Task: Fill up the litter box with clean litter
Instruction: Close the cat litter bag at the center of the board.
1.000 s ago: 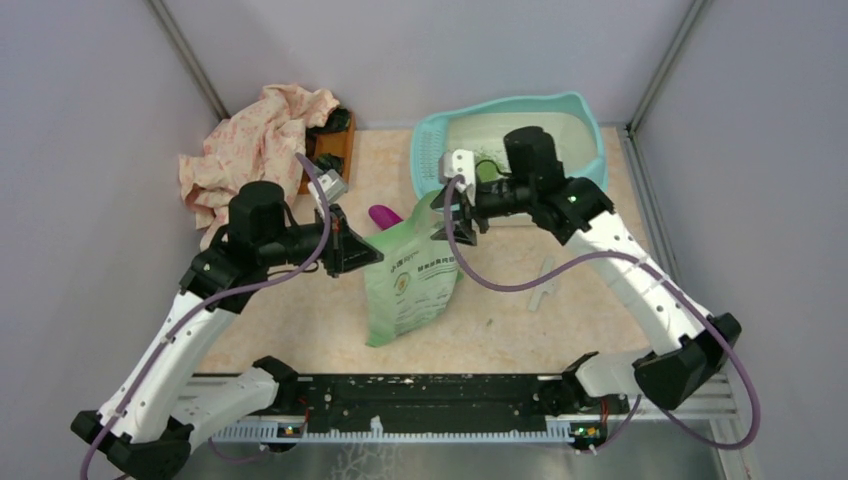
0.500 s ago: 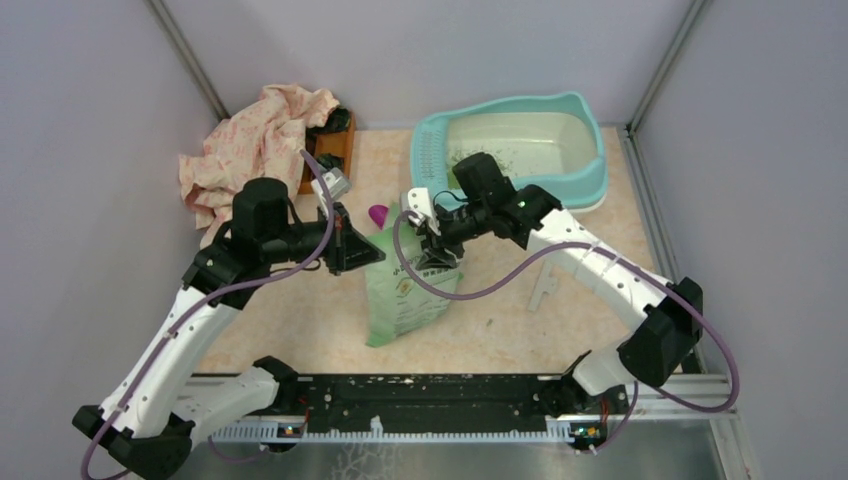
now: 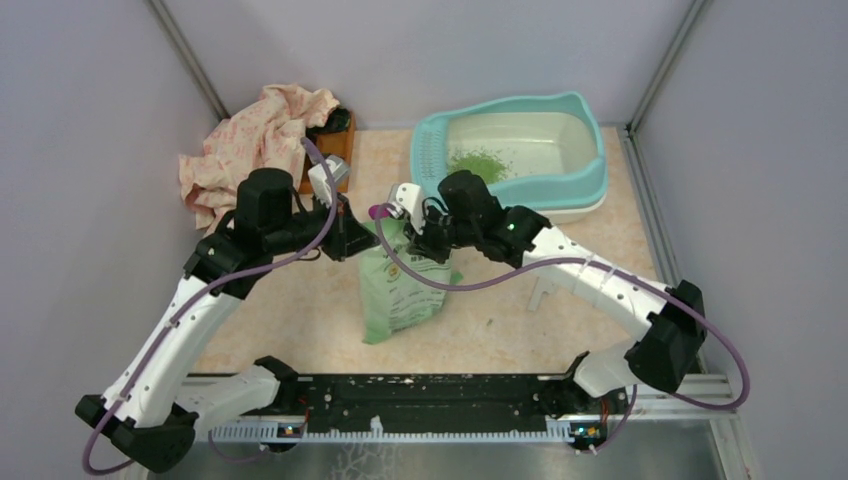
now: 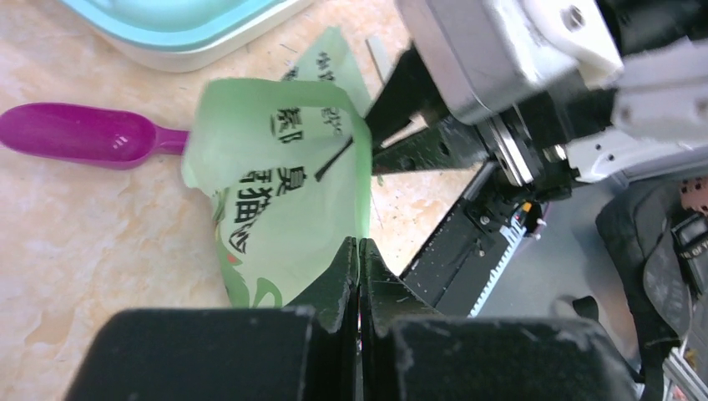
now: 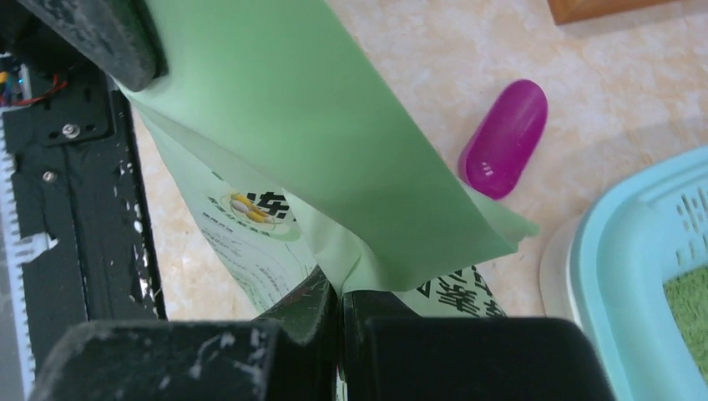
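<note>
The litter box (image 3: pixel 592 140), teal-rimmed with a cream basin, stands at the back right. A small pile of green clean litter (image 3: pixel 477 160) lies at its left end, also seen in the right wrist view (image 5: pixel 690 311). A pale green printed bag (image 3: pixel 398 288) stands at mid-table. My left gripper (image 3: pixel 370 238) is shut on the bag's left top edge (image 4: pixel 284 209). My right gripper (image 3: pixel 420 244) is shut on the right top edge (image 5: pixel 334 150). The jaws of both (image 4: pixel 358 246) (image 5: pixel 338 294) pinch thin plastic. A purple scoop (image 3: pixel 378 212) lies just behind the bag.
A pink floral cloth (image 3: pixel 255 145) is heaped at the back left over a brown wooden tray (image 3: pixel 337 148). A small white strip (image 3: pixel 545 286) lies right of the bag. The black rail (image 3: pixel 420 395) runs along the near edge. Walls close in on three sides.
My right gripper moved down at the bag's top and shut on its edge. The left gripper kept its hold and shifted slightly.
</note>
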{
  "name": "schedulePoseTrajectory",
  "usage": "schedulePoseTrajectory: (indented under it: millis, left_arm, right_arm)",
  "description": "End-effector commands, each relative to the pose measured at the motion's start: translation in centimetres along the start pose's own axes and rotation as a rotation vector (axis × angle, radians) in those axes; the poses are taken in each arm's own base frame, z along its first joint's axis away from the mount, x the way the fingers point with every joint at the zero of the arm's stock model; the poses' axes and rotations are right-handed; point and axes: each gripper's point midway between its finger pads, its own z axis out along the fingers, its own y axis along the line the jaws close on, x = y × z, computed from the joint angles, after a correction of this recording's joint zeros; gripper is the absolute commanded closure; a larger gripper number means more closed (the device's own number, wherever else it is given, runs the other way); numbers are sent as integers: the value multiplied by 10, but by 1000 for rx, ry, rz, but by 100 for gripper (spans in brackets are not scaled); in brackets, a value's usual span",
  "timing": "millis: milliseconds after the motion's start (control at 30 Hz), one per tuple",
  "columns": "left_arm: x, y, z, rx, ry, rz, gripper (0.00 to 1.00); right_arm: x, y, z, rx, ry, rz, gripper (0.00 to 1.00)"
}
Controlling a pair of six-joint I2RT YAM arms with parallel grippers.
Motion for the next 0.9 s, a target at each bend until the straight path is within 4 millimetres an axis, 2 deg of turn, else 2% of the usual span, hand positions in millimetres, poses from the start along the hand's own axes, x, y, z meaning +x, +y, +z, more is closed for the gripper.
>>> schedulePoseTrajectory:
  millis: [0,67,333,500,700,800,867]
  left_arm:
    - [-67,11,-9,-109,-205,77,100]
    - [-77,18,-8,-132,-226,80,100]
    - [-109,53,-12,-137,-297,34,100]
    - [-119,74,-13,-160,-320,3,100]
    - [-131,91,-23,-191,-358,-24,100]
    - [-130,98,-24,-196,-363,-32,100]
    - [-130,102,-24,-196,-370,-33,100]
  right_arm:
    - [-28,1,-19,175,-78,96,100]
    - [-30,-5,-24,260,-82,159,100]
    - [-41,1,-25,433,-164,393,100]
    - [-61,7,-12,459,-223,513,100]
    - [-84,-1,1,570,-248,584,100]
    - [-74,-10,11,656,-241,593,100]
    - [-68,-18,10,716,-268,599,100]
